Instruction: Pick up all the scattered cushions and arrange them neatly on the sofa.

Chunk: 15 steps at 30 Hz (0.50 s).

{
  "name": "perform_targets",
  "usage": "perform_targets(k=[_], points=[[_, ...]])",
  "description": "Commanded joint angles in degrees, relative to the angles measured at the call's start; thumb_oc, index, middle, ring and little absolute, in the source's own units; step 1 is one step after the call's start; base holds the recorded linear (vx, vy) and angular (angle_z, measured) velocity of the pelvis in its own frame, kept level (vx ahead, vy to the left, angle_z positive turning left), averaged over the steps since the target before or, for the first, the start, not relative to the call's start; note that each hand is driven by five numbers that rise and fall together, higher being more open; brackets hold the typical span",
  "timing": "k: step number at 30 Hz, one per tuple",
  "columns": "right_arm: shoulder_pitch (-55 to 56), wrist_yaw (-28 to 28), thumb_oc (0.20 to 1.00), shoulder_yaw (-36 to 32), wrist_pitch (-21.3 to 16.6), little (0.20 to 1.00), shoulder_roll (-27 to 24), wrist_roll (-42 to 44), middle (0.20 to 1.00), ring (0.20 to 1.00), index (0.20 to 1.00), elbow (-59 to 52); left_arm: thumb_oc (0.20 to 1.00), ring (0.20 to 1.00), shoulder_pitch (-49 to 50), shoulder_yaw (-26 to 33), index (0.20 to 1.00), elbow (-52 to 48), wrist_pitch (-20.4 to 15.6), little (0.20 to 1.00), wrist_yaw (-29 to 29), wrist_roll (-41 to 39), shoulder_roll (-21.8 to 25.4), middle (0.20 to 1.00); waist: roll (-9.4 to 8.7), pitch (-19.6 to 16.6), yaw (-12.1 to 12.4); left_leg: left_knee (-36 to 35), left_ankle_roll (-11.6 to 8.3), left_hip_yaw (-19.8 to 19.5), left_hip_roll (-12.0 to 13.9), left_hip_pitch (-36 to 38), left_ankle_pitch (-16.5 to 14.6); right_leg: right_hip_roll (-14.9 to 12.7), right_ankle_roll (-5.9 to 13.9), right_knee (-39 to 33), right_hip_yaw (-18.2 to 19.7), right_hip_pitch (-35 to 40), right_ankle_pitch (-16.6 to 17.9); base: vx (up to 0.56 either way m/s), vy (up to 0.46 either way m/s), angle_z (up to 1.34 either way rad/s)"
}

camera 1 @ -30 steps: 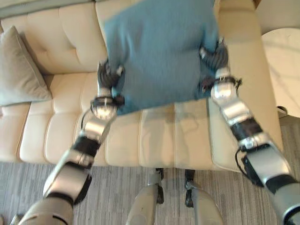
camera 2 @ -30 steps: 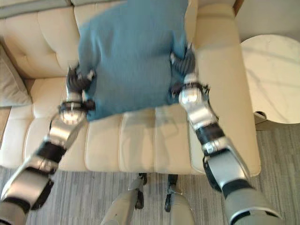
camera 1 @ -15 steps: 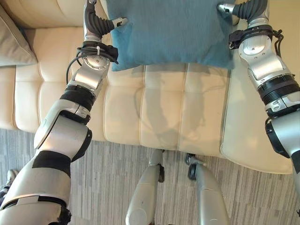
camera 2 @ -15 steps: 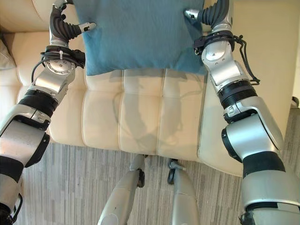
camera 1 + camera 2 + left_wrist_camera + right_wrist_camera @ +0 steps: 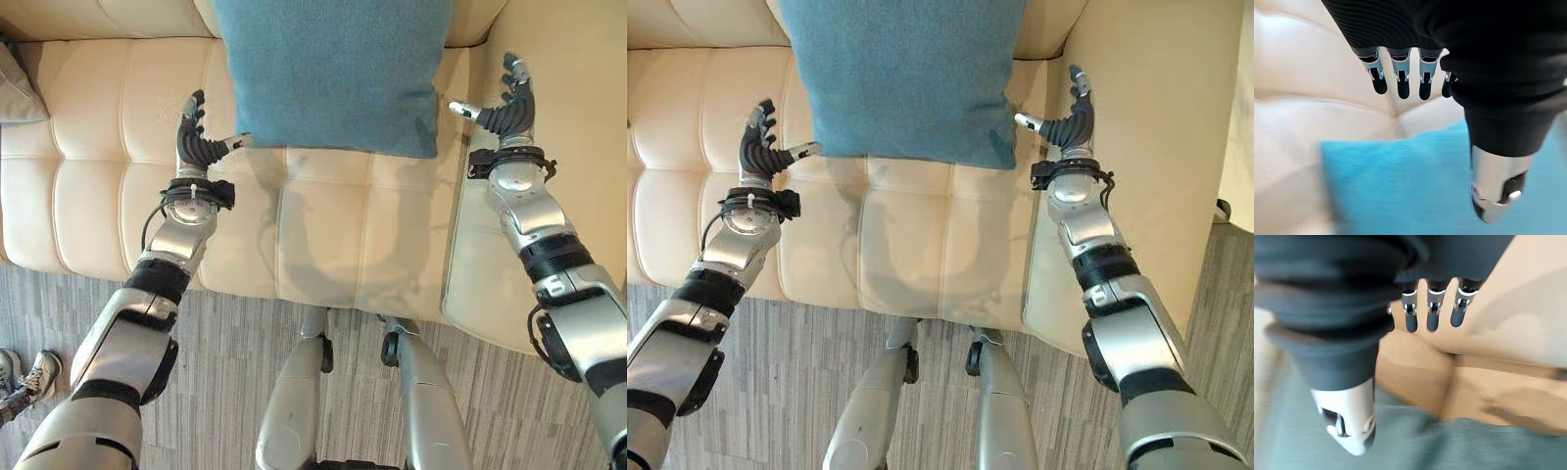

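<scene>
A blue cushion (image 5: 328, 70) leans upright against the back of the cream sofa (image 5: 323, 225), its lower edge on the seat. My left hand (image 5: 199, 145) hovers just off its lower left corner, fingers straight and thumb pointing toward the fabric, holding nothing. My right hand (image 5: 502, 110) is beside the lower right corner, likewise open and apart from the cushion. In the left wrist view the blue cushion (image 5: 1400, 181) lies past the straight fingers (image 5: 1400, 78). The right wrist view shows the cushion (image 5: 1449, 445) below the open fingers (image 5: 1432, 313).
A grey cushion (image 5: 15, 83) rests at the sofa's far left. The sofa's right armrest (image 5: 549, 147) runs beside my right arm. A person's shoe (image 5: 34, 377) stands on the striped carpet (image 5: 235, 372) at the lower left.
Both hands have let go of the blue cushion and drawn back toward me and outward. The cushion now stands on its own against the backrest. The camera has shifted too.
</scene>
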Motion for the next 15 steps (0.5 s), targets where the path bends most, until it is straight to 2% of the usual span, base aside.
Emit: perform_targets(k=[1,3,4,5,6,7,8,10,12,15], points=[[7.1,3.3,1.0,-3.3,-3.8,1.0,-1.7,-3.4,1.0,1.0,1.0,-7.0,1.0,1.0,4.9,4.7,1.0,-2.8,-3.6,1.0,-1.8,3.1,1.9,1.0,-2.0,-3.4,0.5,-0.5,-5.13,3.2,-2.8,4.1,-9.8,-2.1,7.5,-10.3,1.5,5.5,1.7,0.05,0.029,-0.06],[17.3,6.5,1.0,-7.3,-4.8,1.0,-1.5,-4.1,1.0,1.0,1.0,-11.8,1.0,1.0,13.1,7.8,1.0,-6.4,-3.3,1.0,-4.6,4.4,0.7,1.0,-2.75,-4.9,-0.3,-0.5,-4.67,4.1,-2.5,7.2,-10.9,-2.1,7.61,-10.9,1.6,8.5,1.5,0.12,0.051,-0.16],[27.2,10.2,1.0,-10.5,-4.6,1.0,-0.9,-4.7,1.0,1.0,1.0,-16.2,1.0,1.0,21.8,10.2,1.0,-9.3,-2.4,1.0,-7.8,5.3,-0.4,1.0,-3.53,-6.6,-1.0,-0.5,-3.97,4.9,-2.4,10.7,-12.1,-2.0,7.65,-11.4,1.8,12.1,0.9,0.11,0.045,-0.23],[27.5,10.2,1.0,-10.6,-4.5,1.0,-0.9,-4.7,1.0,1.0,1.0,-16.4,1.0,1.0,22.1,10.2,1.0,-9.5,-2.3,1.0,-7.8,5.3,-0.4,1.0,-3.56,-6.7,-1.0,-0.5,-3.94,4.9,-2.4,10.6,-12.0,-2.0,7.63,-11.5,1.8,12.1,1.1,0.18,0.067,-0.26],[36.7,13.8,1.0,-14.1,-4.4,1.0,0.9,-3.7,1.0,1.0,1.0,-18.2,1.0,1.0,30.7,13.7,1.0,-10.1,-1.3,1.0,-10.9,4.9,-1.5,1.0,-4.5,-8.4,-2.0,-0.5,-3.08,5.6,-2.3,14.4,-13.3,-1.8,7.83,-11.9,2.3,15.6,0.3,0.08,0.036,-0.26],[36.9,13.9,1.0,-14.2,-4.3,1.0,1.0,-3.7,1.0,1.0,1.0,-18.4,1.0,1.0,30.9,13.7,1.0,-10.2,-1.3,1.0,-10.9,4.9,-1.5,1.0,-4.56,-8.5,-2.0,-0.5,-3.06,5.6,-2.3,14.3,-13.2,-1.8,7.81,-12.0,2.3,15.5,0.5,0.16,0.065,-0.39],[45.6,16.9,1.0,-17.4,-4.0,1.0,3.0,-4.0,1.0,1.0,1.0,-18.3,1.0,1.0,38.9,17.7,1.0,-10.8,-0.3,1.0,-13.3,5.3,-3.4,1.0,-5.47,-10.3,-3.0,0.1,-2.5,6.5,-2.2,17.7,-14.4,-1.5,8.07,-12.4,3.1,18.9,-0.2,0.12,0.051,-0.41],[49.5,18.5,1.0,-18.2,-3.4,1.0,3.6,-5.1,1.0,1.0,1.0,-18.1,1.0,1.0,42.1,19.2,1.0,-9.7,0.4,1.0,-14.6,4.8,-4.7,1.0,-5.83,-11.5,-3.4,0.6,-2.29,6.9,-2.2,18.9,-14.8,-1.4,8.08,-12.7,3.3,20.1,-0.2,0.1,0.055,-0.37],[57.6,21.5,1.0,-18.3,-1.5,1.0,5.1,-11.0,1.0,1.0,1.0,-14.8,1.0,1.0,50.1,21.8,1.0,-7.1,2.3,1.0,-16.5,6.6,-8.7,1.0,-6.56,-14.3,-4.3,1.6,-1.68,8.3,-2.1,22.7,-16.7,-0.9,8.62,-13.2,4.8,23.2,-0.2,0.07,0.09,-0.24],[61.9,23.0,1.0,-16.5,-0.4,1.0,6.6,-15.8,1.0,1.0,1.0,-9.8,1.0,1.0,55.2,22.1,1.0,-4.3,3.4,1.0,-18.0,9.7,-11.4,1.0,-6.76,-16.5,-5.0,-0.4,-1.25,10.1,-2.1,25.9,-16.5,-0.5,9.54,-13.8,6.7,24.1,1.4,-0.01,0.085,-0.52]])
